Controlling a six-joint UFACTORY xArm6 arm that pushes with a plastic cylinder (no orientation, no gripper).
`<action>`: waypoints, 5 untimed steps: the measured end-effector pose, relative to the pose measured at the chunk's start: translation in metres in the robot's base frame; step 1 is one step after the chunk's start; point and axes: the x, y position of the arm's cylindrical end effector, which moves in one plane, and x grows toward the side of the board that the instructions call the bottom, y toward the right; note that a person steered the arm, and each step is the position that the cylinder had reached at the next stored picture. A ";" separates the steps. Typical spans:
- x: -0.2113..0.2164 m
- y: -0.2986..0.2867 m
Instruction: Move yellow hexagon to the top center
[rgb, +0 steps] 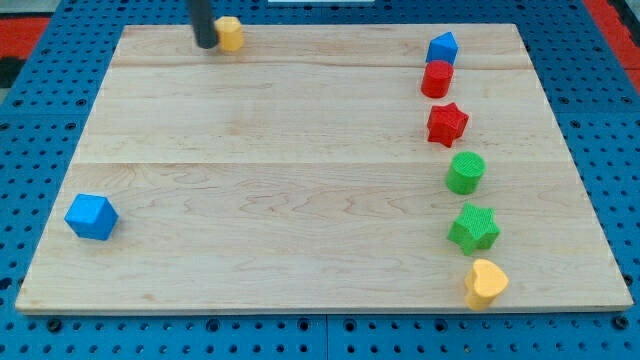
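Note:
The yellow hexagon (231, 33) lies near the board's top edge, left of the top centre. My tip (205, 44) stands just to the left of it, touching or nearly touching its left side. The rod rises out of the view's top.
A wooden board (300, 180) lies on a blue pegboard. A blue block (91, 216) sits at the left. Down the right run a blue block (442, 47), a red cylinder (437, 79), a red star (447, 124), a green cylinder (465, 172), a green star (473, 227) and a yellow heart (486, 283).

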 end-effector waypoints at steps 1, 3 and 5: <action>-0.017 0.002; -0.031 0.002; -0.030 0.041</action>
